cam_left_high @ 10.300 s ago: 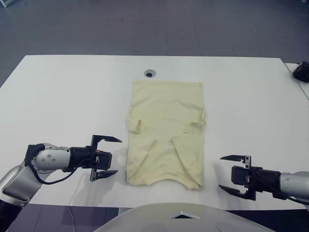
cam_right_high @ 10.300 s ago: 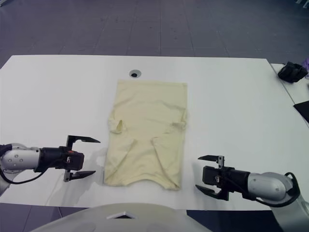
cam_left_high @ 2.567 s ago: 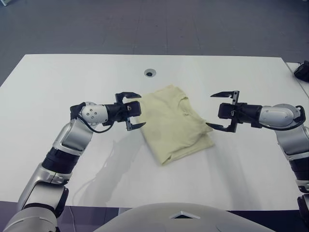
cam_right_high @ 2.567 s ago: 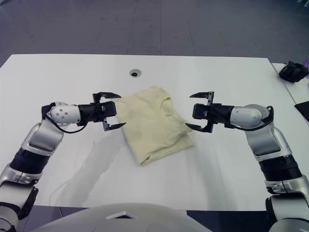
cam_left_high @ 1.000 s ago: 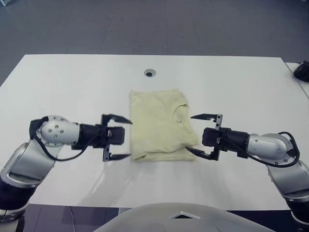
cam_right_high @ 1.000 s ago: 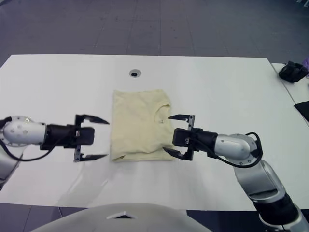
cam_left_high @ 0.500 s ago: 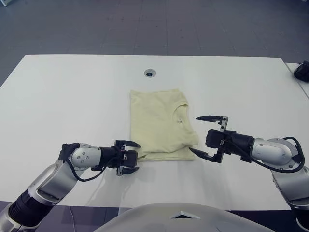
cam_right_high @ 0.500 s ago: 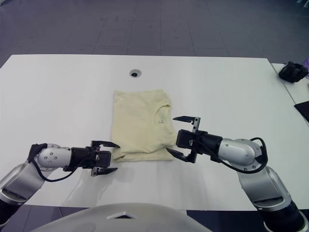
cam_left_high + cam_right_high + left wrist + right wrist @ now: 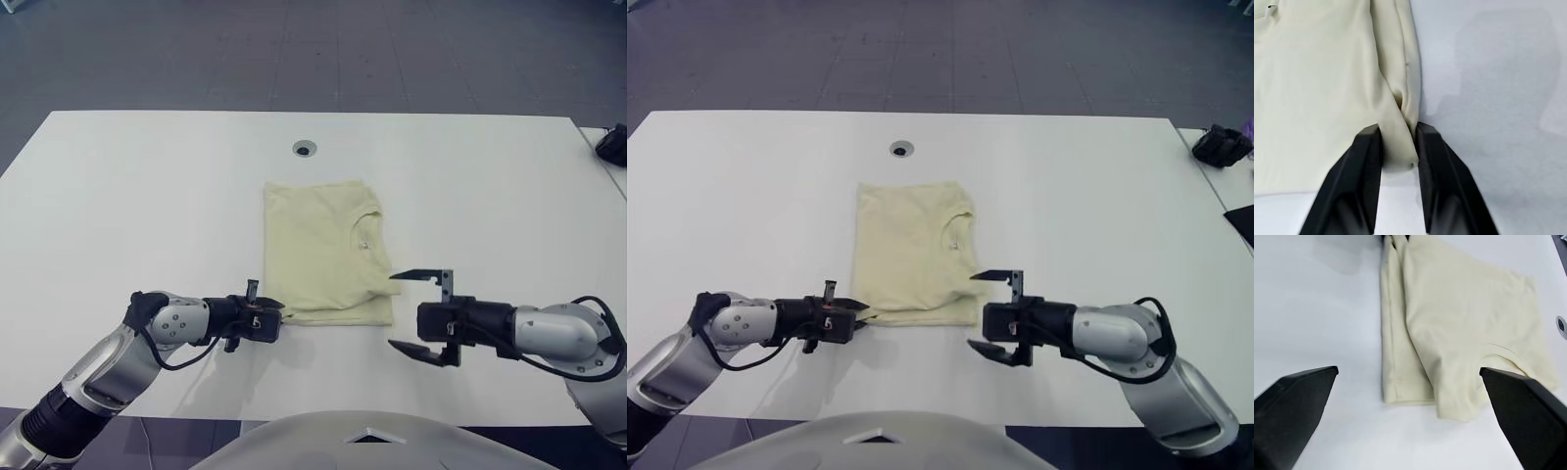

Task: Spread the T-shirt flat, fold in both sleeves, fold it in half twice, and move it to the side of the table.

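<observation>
left tool [image 9: 1399, 134] pinching T-shirt [image 9: 318, 250] at near-left corner (folded, on table [image 9: 127, 196]) | right tool [image 9: 394, 309] spread wide, just beside it

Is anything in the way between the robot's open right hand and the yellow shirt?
Nothing visible. The right hand hangs open just off the shirt's near right corner, with only bare table between them. The left hand is shut on the near left corner.
</observation>
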Robot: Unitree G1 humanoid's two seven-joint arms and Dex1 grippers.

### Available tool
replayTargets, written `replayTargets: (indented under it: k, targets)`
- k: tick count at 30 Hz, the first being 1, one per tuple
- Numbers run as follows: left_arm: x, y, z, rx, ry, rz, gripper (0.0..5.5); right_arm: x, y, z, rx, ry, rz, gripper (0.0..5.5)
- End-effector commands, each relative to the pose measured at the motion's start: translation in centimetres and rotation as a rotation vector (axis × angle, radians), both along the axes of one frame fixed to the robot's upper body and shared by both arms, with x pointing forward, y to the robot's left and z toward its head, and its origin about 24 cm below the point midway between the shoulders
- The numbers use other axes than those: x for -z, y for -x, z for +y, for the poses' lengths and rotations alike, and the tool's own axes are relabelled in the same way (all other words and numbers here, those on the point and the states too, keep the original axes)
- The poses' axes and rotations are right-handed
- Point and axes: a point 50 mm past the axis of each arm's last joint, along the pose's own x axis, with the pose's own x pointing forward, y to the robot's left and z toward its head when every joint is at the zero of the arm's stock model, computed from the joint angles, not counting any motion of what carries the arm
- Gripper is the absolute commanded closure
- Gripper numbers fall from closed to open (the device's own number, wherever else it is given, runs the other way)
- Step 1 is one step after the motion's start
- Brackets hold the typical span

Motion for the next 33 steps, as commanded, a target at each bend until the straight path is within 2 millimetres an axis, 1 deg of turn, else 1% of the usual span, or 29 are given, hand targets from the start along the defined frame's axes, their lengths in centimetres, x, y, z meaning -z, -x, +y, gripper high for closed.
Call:
replayTargets:
  k: [1, 2, 6, 10, 13, 16, 20, 27, 30, 33]
  targets:
    - [0.8, 0.3, 0.6, -0.019, -0.049, 0.045, 5.09, 0.6, -0.1, 0.1, -0.033, 0.060, -0.056, 0.10]
    - [0.6, 0.3, 0.5, -0.017, -0.042, 0.047, 5.30, 1.0, -0.3, 0.1, -0.038, 0.085, -0.080, 0.10]
    - [0.4, 0.5, 0.2, -0.012, -0.033, 0.054, 5.41, 2.5, -0.9, 0.2, -0.032, 0.103, -0.119, 0.10]
    - [0.2, 0.6, 0.3, -0.013, -0.035, 0.059, 5.41, 3.8, -1.8, 0.0, -0.027, 0.122, -0.140, 0.75]
    - [-0.1, 0.0, 0.1, 0.029, -0.038, 0.057, 5.41, 4.5, -1.4, 0.0, 0.015, 0.128, -0.149, 1.26]
    - [-0.2, -0.1, 0.1, 0.035, -0.039, 0.063, 5.41, 4.9, -1.6, 0.2, 0.018, 0.135, -0.161, 1.80]
    - [-0.2, -0.1, 0.2, 0.037, -0.042, 0.067, 5.41, 4.8, -1.8, 0.6, 0.018, 0.127, -0.173, 2.53]
    - [-0.1, 0.2, 0.3, 0.063, -0.054, 0.096, 5.41, 4.8, -1.8, 0.7, 0.030, 0.138, -0.181, 3.51]
    - [-0.1, 0.5, 0.3, 0.084, -0.065, 0.115, 5.41, 4.7, -1.8, 0.7, 0.031, 0.144, -0.186, 4.09]
    - [-0.1, 0.6, 0.3, 0.095, -0.067, 0.123, 5.41, 4.5, -2.0, 0.8, 0.024, 0.146, -0.191, 4.54]
